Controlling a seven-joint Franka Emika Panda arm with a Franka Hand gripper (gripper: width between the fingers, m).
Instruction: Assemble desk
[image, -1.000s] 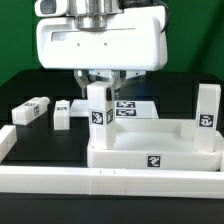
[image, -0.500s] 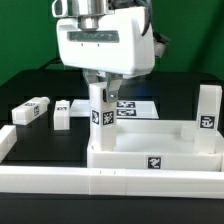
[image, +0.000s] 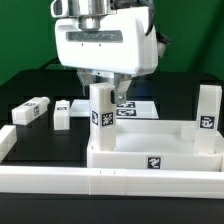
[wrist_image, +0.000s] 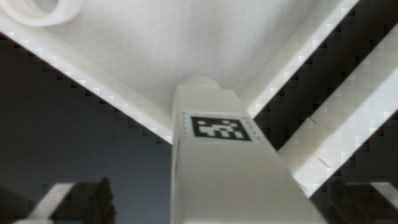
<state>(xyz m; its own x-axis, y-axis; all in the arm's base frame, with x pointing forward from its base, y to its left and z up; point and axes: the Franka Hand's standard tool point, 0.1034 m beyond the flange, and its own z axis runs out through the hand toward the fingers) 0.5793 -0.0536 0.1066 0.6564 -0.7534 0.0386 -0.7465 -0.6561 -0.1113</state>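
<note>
Gripper (image: 104, 88) hangs at the centre of the frame, jaws apart on either side of an upright leg (image: 98, 115). The wrist view shows dark gaps beside the leg, so it seems to stand unaided, probably seated in the tabletop (image: 150, 158) corner at lower centre. The fingertips are partly hidden behind the leg's top, and its joint cannot be made out
</note>
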